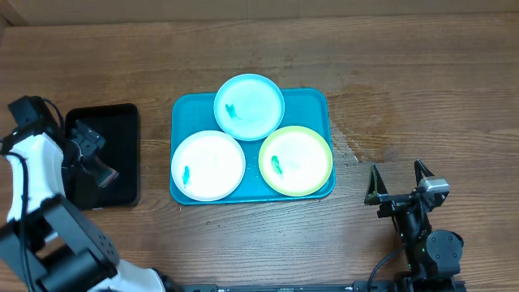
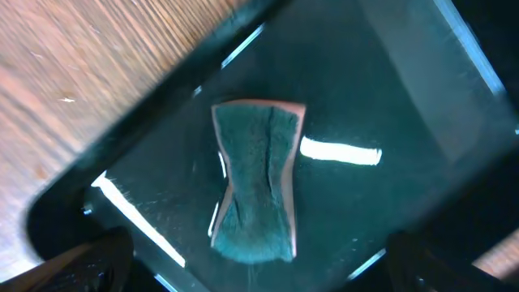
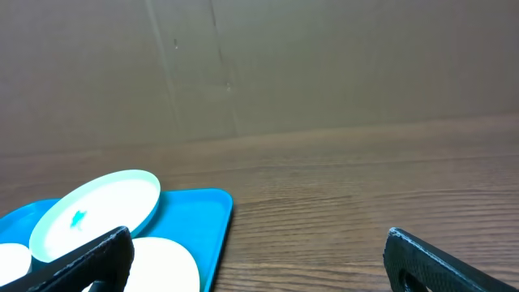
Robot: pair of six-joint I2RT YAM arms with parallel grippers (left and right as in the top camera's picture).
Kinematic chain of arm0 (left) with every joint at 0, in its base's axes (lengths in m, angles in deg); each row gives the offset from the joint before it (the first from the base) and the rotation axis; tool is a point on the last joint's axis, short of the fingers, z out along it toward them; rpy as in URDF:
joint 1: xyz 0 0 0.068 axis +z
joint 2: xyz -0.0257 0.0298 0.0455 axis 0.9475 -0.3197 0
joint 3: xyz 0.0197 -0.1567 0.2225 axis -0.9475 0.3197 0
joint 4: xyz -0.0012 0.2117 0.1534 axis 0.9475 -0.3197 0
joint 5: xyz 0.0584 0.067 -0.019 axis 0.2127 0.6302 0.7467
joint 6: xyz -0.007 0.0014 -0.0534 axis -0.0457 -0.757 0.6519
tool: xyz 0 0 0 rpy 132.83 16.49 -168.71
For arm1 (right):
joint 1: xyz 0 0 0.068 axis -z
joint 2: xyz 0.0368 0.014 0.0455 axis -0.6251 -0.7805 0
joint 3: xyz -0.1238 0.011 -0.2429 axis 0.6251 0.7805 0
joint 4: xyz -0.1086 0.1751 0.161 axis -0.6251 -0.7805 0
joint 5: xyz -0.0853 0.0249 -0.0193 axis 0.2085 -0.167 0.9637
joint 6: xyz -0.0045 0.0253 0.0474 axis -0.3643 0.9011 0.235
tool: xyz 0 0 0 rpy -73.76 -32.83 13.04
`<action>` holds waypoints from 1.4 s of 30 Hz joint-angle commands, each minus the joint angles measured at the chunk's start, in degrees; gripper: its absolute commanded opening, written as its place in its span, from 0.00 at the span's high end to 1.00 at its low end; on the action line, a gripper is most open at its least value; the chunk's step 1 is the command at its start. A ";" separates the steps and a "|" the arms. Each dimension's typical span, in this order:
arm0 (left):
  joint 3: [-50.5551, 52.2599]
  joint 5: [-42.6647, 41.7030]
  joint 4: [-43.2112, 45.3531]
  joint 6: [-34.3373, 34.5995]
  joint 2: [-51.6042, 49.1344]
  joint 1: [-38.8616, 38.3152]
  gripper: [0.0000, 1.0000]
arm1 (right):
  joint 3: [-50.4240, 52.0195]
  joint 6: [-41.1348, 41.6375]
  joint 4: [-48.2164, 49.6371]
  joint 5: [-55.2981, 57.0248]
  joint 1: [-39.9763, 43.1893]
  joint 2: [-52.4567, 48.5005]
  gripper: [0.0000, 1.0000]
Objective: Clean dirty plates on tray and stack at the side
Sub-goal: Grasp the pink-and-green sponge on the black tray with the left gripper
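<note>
At the far left, the small, narrow black plastic tray [image 1: 122, 122] sat on the brown wooden table [image 1: 422, 89]. The left wrist view showed one thing in it: a dark green scrubbing pad with a pale tan edge [image 2: 258, 182], pinched at its waist and lying flat on the tray floor. The left gripper [image 1: 96, 156] hung over this tray with its jaws spread wide, and the pad lay below them, ungripped.

To its right, near the table's middle, lay the large turquoise-blue rectangular plastic tray [image 1: 183, 109], its long axis running left to right. It held all three small round plastic plates, upright and packed together. The white plate [image 1: 212, 162] sat at the near left, with a teal-green smear near its left rim. The light blue plate [image 1: 253, 104] sat at the far middle, its far edge overhanging the tray's rim, with a smear left of centre. The yellow-green rimmed plate [image 1: 300, 162] sat at the near right, also smeared left of centre.

Well to the right, the right gripper [image 1: 396, 174] stood over bare table, jaws wide and empty.
</note>
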 commanded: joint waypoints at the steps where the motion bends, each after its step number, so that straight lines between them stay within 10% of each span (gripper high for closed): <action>1: -0.92 -4.31 0.63 -4.22 -4.55 0.17 0.09 | 0.61 -0.17 0.48 -0.07 0.15 0.52 0.00; 15: -0.90 -4.09 -0.94 -5.57 -12.48 0.15 0.13 | 0.61 -0.17 0.48 -0.07 0.15 0.52 0.00; 22: -0.90 -3.50 -0.81 -5.57 -12.70 0.15 0.80 | 0.61 -0.17 0.48 -0.07 0.15 0.52 0.00; 26: -0.92 -2.45 -0.20 -5.53 -12.70 0.22 0.94 | 0.61 -0.17 0.48 -0.07 0.15 0.52 0.00; 28: -0.90 -0.79 0.72 -5.53 -12.70 0.22 0.85 | 0.61 -0.17 0.48 -0.07 0.15 0.52 0.00; 31: -0.90 -0.46 3.30 -5.57 -12.70 0.22 0.04 | 0.61 -0.17 0.48 -0.07 0.15 0.52 0.00; 42: -0.92 2.29 11.96 -5.57 -12.70 0.22 0.03 | 0.61 -0.17 0.48 -0.07 0.15 0.52 0.00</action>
